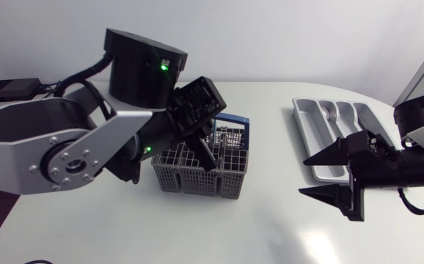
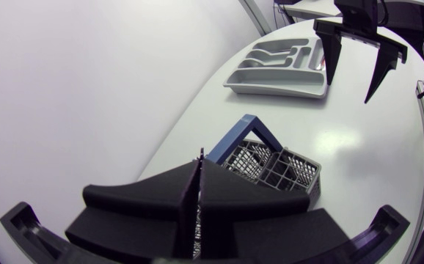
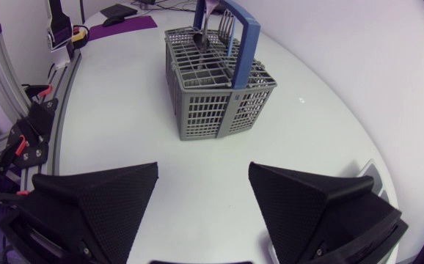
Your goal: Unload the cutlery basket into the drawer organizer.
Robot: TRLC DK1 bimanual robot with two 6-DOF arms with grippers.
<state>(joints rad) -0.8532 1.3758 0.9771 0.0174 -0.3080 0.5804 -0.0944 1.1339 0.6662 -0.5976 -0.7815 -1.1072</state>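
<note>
Cutlery basket (image 1: 201, 170) left of the table's middle, with the left gripper (image 1: 208, 158) above it and the drawer organizer (image 1: 311, 128) well apart at the far right.

Grey, with a blue handle (image 1: 230, 121) arching over it, the basket stands upright on the white table (image 1: 271, 220). The left arm comes in from the left, and its gripper is above the basket, pointing right and only slightly down. In the left wrist view its fingers (image 2: 146, 202) are clenched on a thin piece of cutlery (image 2: 199, 158), whose kind I cannot tell. The right gripper (image 1: 304, 176) hangs released, fingers spread wide and holding nothing, just near of the organizer and pointing left toward the basket. A spoon (image 1: 331, 114) already lies in one of the organizer's far compartments.
</note>
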